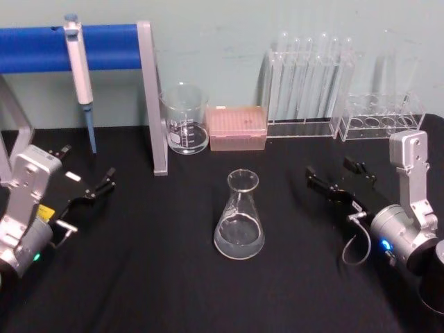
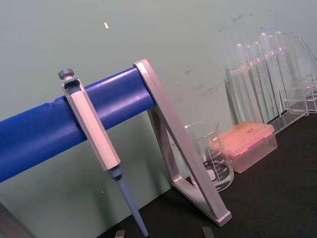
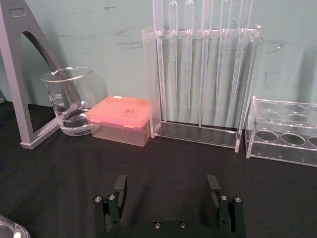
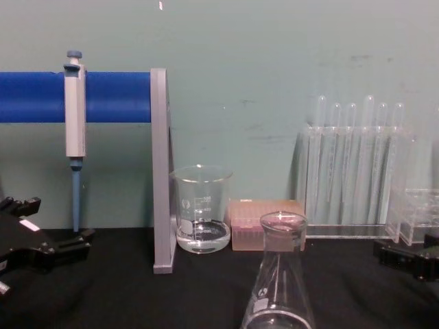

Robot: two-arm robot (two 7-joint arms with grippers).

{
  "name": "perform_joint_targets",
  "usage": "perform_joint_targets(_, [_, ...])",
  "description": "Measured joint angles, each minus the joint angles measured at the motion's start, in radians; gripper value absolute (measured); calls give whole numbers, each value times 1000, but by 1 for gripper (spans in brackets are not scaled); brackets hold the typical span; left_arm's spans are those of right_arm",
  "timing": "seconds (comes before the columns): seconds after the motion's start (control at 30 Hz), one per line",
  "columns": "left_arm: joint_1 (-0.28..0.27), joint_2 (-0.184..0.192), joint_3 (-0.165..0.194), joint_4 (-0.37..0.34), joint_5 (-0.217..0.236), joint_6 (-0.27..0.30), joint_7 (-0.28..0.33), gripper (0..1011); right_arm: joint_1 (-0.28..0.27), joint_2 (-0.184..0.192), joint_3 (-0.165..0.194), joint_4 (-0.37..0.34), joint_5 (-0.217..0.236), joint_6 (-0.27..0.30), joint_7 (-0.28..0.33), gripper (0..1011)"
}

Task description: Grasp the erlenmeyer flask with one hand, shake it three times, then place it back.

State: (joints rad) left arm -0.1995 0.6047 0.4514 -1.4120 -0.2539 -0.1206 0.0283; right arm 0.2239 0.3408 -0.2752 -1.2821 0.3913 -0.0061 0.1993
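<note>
The erlenmeyer flask (image 1: 240, 218) stands upright on the black table, midway between my two arms; the chest view shows its neck and flared rim (image 4: 281, 274) close in front. My left gripper (image 1: 97, 186) is raised over the table's left, open and empty, well left of the flask. Its two fingertips (image 2: 119, 233) peek in at the edge of the left wrist view. My right gripper (image 1: 338, 177) sits to the right of the flask, open, with nothing between its fingers (image 3: 120, 187). It points toward the back racks, apart from the flask.
A glass beaker (image 1: 184, 121) and a pink tip box (image 1: 238, 128) stand behind the flask. A pipette (image 1: 80, 76) hangs on a blue-bar stand (image 1: 151, 97) at back left. Clear racks (image 1: 309, 90) (image 1: 380, 118) line the back right.
</note>
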Motion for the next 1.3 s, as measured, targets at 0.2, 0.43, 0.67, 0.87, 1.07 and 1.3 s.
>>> perform_joint_targets(0.2, [0, 0, 0, 0, 0, 0, 0, 1001, 0, 0, -1, 0, 0, -1, -1, 1000])
perform_joint_targets(0.43, [0, 0, 0, 0, 0, 0, 0, 1001, 0, 0, -1, 0, 0, -1, -2, 1000])
perform_joint_targets(0.67, [0, 0, 0, 0, 0, 0, 0, 1001, 0, 0, -1, 0, 0, -2, -3, 1000])
perform_joint_targets(0.87, [0, 0, 0, 0, 0, 0, 0, 1001, 0, 0, -1, 0, 0, -2, -3, 1000])
perform_joint_targets(1.07, [0, 0, 0, 0, 0, 0, 0, 1001, 0, 0, -1, 0, 0, -2, -3, 1000])
perform_joint_targets(1.3, [0, 0, 0, 0, 0, 0, 0, 1001, 0, 0, -1, 0, 0, -2, -3, 1000])
